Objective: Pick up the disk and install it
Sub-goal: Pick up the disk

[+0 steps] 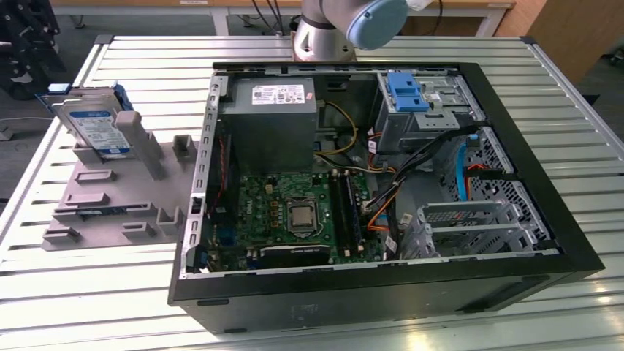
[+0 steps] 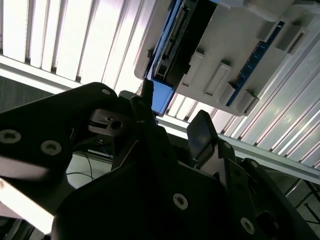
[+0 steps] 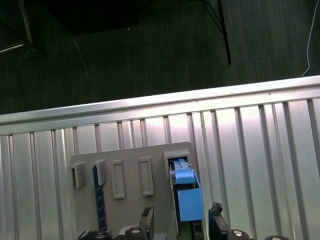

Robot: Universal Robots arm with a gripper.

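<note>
The disk (image 1: 93,123), a silver drive with a white-and-blue label in a blue bracket, stands on edge in a grey slotted holder (image 1: 107,197) at the exterior view's left. In the first wrist view I look down on its blue bracket end (image 3: 186,197) in the holder (image 3: 130,175). My gripper (image 3: 182,216) hovers open there, one dark fingertip on each side of the bracket and apart from it. In the second wrist view the gripper (image 2: 172,112) is open below the disk's edge (image 2: 172,45), nothing between its fingers (image 2: 202,131).
An open black computer case (image 1: 390,292) lies on the slatted metal table (image 1: 78,292), to the exterior view's right of the holder. Inside are a grey power supply (image 1: 268,121), a green mainboard (image 1: 292,212) and a drive bay with a blue latch (image 1: 408,91). The arm's base (image 1: 326,33) stands behind.
</note>
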